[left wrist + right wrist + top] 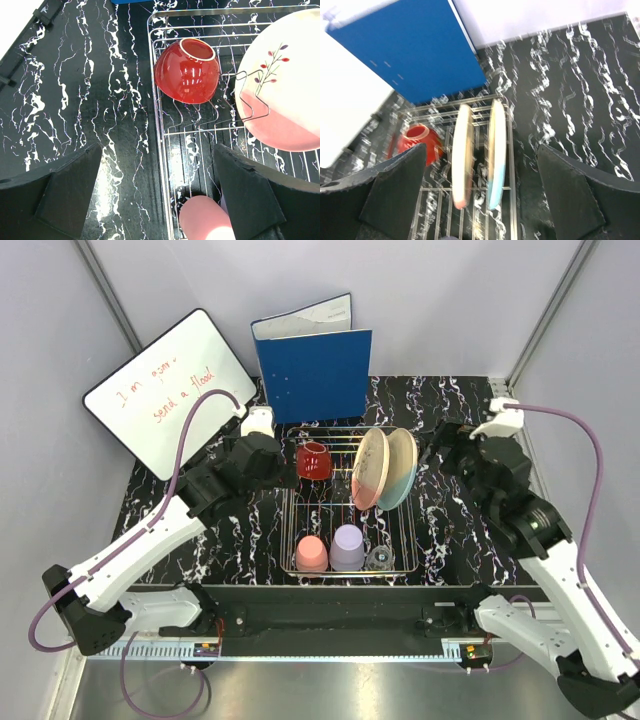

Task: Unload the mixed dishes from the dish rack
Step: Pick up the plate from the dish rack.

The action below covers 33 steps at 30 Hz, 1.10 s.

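Note:
The silver wire dish rack (404, 545) stands mid-table. In it a red bowl (313, 459) lies on its side at the back left. Two cream plates stand on edge at the back right: a salmon-pink one (369, 470) and a pale-blue one (401, 472). Along the front sit a pink cup (311, 554), a lavender cup (348, 547) and a small clear glass (380, 558). My left gripper (159, 192) hangs open over the rack's left edge, just left of the red bowl (187, 71). My right gripper (481, 192) is open and empty right of the plates (462, 155).
A blue binder (314, 365) stands upright behind the rack. A whiteboard with red writing (170, 388) leans at the back left. Grey walls close in the black marbled tabletop (245, 535) on three sides.

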### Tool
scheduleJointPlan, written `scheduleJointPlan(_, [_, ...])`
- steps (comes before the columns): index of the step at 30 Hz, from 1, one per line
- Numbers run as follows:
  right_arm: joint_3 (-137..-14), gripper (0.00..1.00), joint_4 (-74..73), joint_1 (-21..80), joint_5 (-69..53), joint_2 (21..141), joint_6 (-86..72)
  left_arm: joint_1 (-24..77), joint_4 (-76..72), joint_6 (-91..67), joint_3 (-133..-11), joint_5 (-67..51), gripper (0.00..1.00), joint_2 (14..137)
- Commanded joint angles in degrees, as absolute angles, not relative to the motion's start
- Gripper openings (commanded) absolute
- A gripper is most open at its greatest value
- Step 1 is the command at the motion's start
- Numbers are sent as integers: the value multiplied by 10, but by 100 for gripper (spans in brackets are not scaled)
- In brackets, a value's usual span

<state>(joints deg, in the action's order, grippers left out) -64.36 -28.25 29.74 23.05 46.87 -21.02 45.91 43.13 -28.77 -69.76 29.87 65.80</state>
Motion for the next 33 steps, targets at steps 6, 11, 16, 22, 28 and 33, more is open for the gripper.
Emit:
scheduleJointPlan(6, [-685,100,-359,301,264,536,-190,461,404,-272,-721,274,99,658])
scheduleJointPlan(11, [-706,100,-386,301,314,562,-188,461,405,-263,-721,286,99,658])
scheduleJointPlan(16, [-723,100,-397,298,325,612,-179,461,409,-269,-715,312,99,656])
scheduleJointPlan(22, [-748,99,-391,271,263,667,-198,461,395,-284,-685,315,97,622])
scheduleJointPlan(28, [-737,58,-369,207,195,692,-234,461,375,-282,-655,306,97,585])
scheduleJointPlan(33, [-730,60,-362,206,153,696,-237,461,374,-281,-639,299,97,581])
